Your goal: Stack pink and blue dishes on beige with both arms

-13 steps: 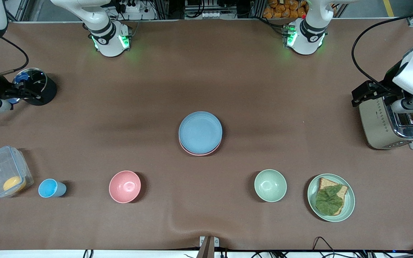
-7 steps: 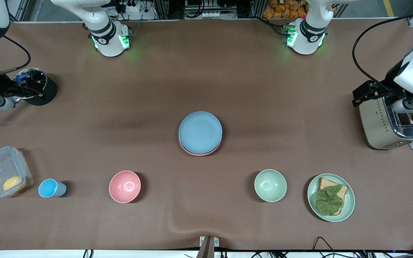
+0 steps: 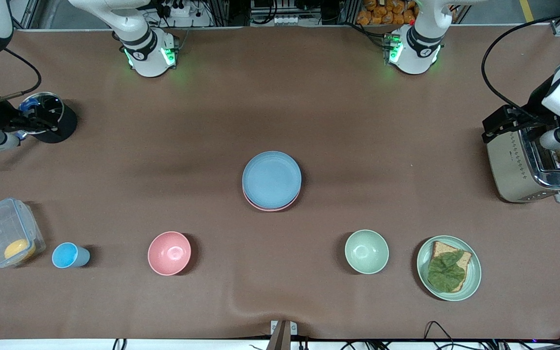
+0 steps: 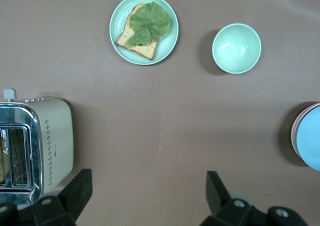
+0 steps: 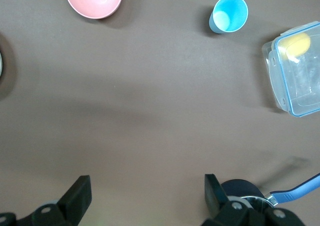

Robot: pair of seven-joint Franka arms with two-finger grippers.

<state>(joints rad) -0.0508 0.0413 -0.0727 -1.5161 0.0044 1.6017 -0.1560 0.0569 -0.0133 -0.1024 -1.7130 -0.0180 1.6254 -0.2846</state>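
A light blue plate (image 3: 271,178) lies on a pink plate, whose rim (image 3: 266,208) shows at the stack's nearer edge, at the middle of the table. The stack's edge (image 4: 306,138) also shows in the left wrist view. No beige plate shows in any view. My left gripper (image 4: 146,193) hangs open and empty over bare table beside the toaster (image 3: 528,167), at the left arm's end. My right gripper (image 5: 145,193) hangs open and empty over bare table by a black pot (image 3: 51,119), at the right arm's end.
Nearer the camera stand a clear box (image 3: 5,233) with a yellow thing in it, a blue cup (image 3: 68,255), a pink bowl (image 3: 169,253), a green bowl (image 3: 366,251) and a green plate (image 3: 474,272) with bread and a leaf.
Both hands have hardly moved. The plate stack has not moved.
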